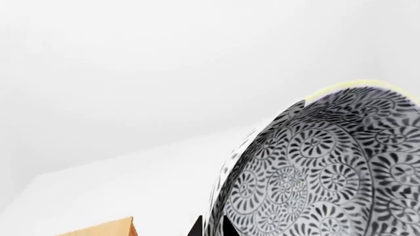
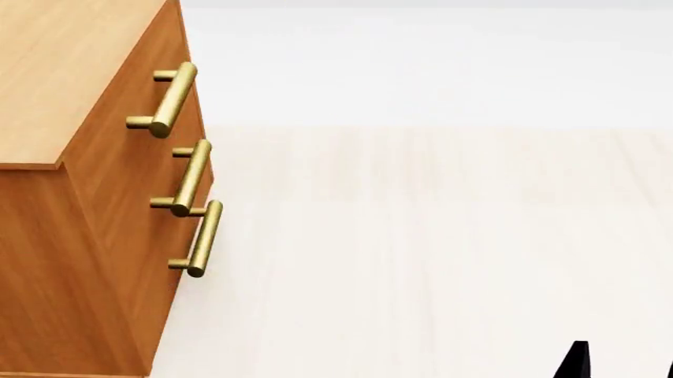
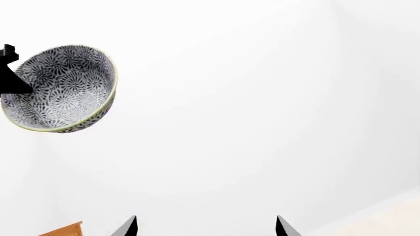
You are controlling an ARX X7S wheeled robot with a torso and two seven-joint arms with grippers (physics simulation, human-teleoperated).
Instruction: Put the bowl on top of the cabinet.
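Note:
The bowl (image 1: 328, 172), white with a dense black-grey floral pattern and a pale yellowish rim, fills the lower right of the left wrist view. My left gripper (image 1: 211, 225) is shut on its wall, one dark finger on each side. In the right wrist view the bowl (image 3: 62, 88) hangs tilted high in the air, with the left gripper's black fingers (image 3: 10, 73) at its rim. The bowl does not show in the head view. The orange-brown cabinet (image 2: 63, 87) with three brass handles stands at the head view's left. My right gripper (image 3: 206, 227) is open and holds nothing.
Pale wood floor (image 2: 421, 252) spreads to the right of the cabinet, with a white wall (image 2: 421, 63) behind. A corner of the cabinet (image 1: 98, 228) shows at the edge of the left wrist view. The right gripper's fingertips (image 2: 576, 362) show at the head view's lower right.

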